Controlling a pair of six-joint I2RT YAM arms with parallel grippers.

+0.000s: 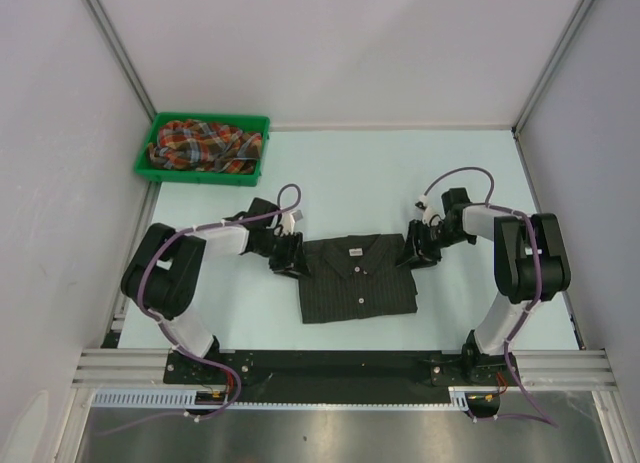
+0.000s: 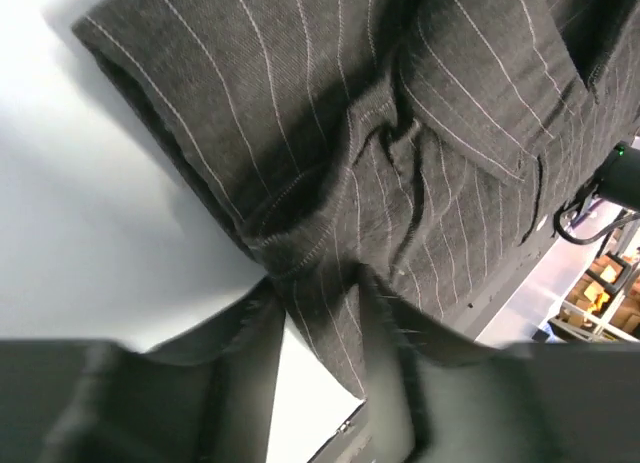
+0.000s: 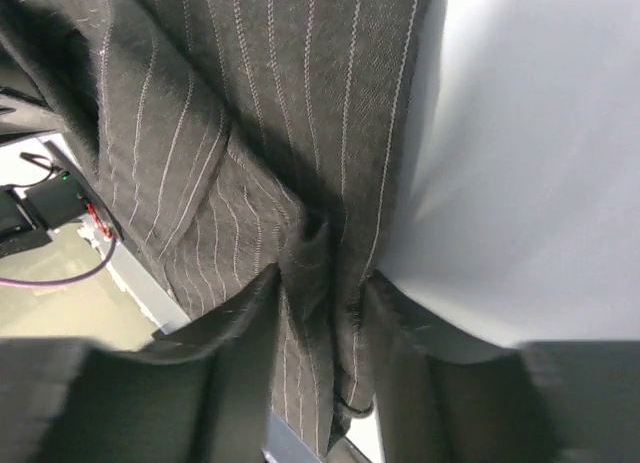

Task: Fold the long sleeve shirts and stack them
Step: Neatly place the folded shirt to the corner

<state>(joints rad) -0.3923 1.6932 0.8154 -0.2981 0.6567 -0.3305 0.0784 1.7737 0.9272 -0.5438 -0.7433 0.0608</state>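
The black pinstriped shirt (image 1: 356,278) lies folded into a rectangle at the table's middle, collar away from the arms. My left gripper (image 1: 289,255) is closing on its left shoulder edge; the left wrist view shows the cloth (image 2: 330,183) bunched between the fingers (image 2: 240,313). My right gripper (image 1: 416,251) is closing on the right shoulder edge; the right wrist view shows a fold of cloth (image 3: 320,273) between the fingers (image 3: 395,323). The plaid shirt (image 1: 205,145) lies crumpled in the green bin (image 1: 152,153) at the far left.
The green bin stands at the back left corner against the wall. White enclosure walls (image 1: 60,133) bound the pale table (image 1: 460,173) on three sides. A black rail (image 1: 330,368) runs along the near edge between the arm bases.
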